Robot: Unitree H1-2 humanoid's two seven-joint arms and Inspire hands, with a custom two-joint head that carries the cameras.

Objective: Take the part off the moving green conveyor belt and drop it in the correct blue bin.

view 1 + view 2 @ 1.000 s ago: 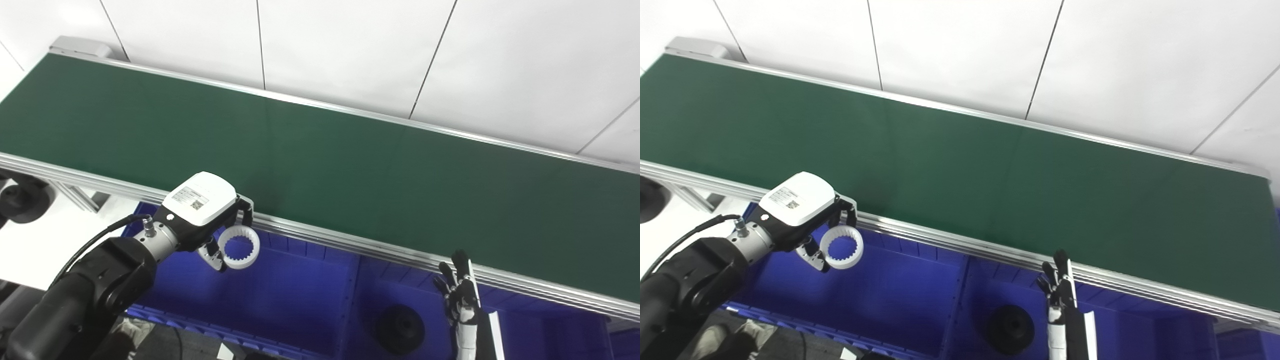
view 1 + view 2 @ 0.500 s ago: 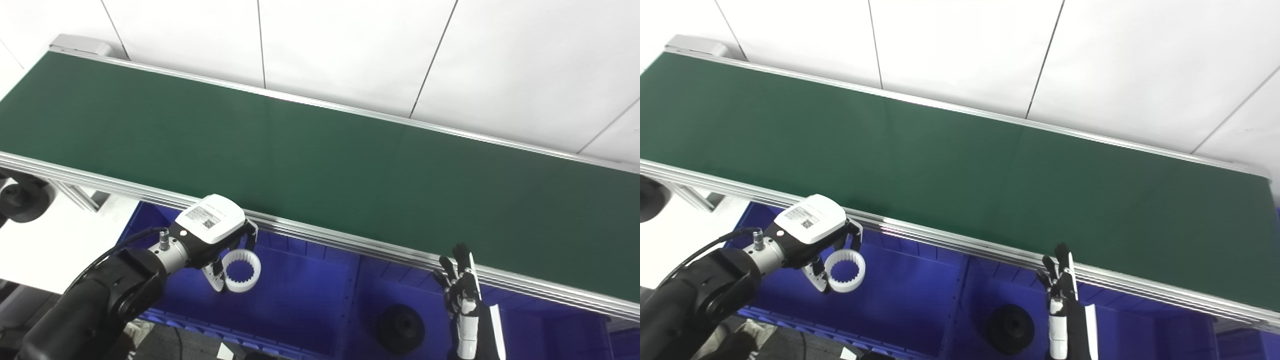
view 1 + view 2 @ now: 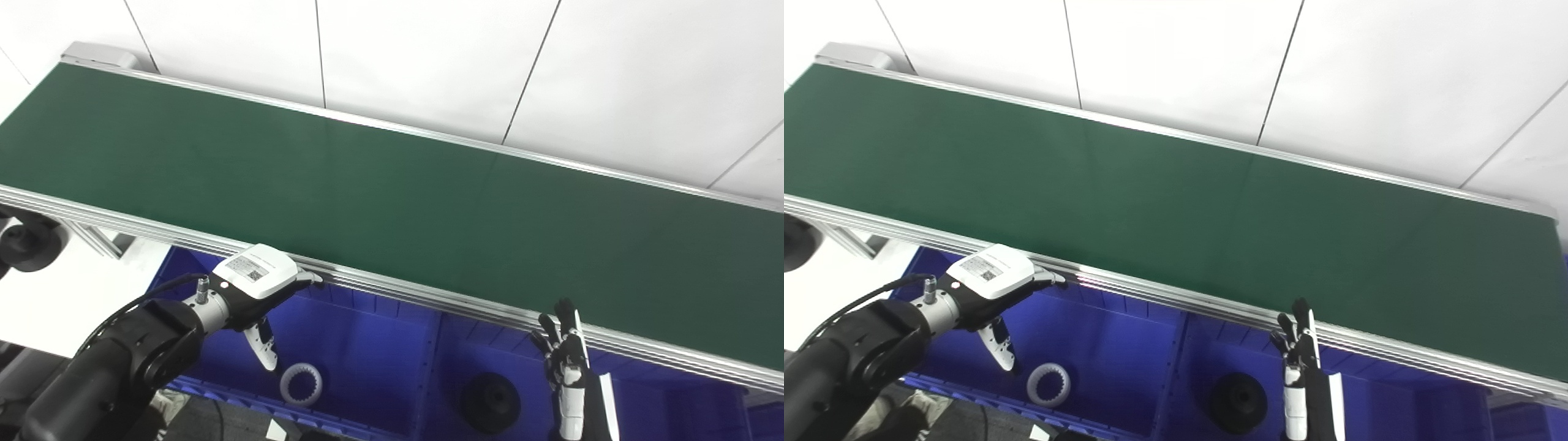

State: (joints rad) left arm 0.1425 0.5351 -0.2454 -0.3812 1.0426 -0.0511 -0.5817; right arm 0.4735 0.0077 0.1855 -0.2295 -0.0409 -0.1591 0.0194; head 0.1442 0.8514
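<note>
- Left eye view: your left hand [image 3: 260, 288] has let go; half a second ago it gripped the white toothed ring [image 3: 301, 384], which now lies below the spread fingers in the left blue bin [image 3: 367, 343].
- Right eye view: your right hand [image 3: 1298, 349] is unchanged, fingers apart and empty, its wrist cut off by the bottom edge. A black part [image 3: 1238, 395] sits just left of it; its shape is hard to make out. The green belt [image 3: 1176, 202] carries nothing.

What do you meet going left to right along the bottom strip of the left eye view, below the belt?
Left robot hand → white toothed ring lying in the left blue bin → black round part in the next bin → right robot hand, fingers up.
</note>
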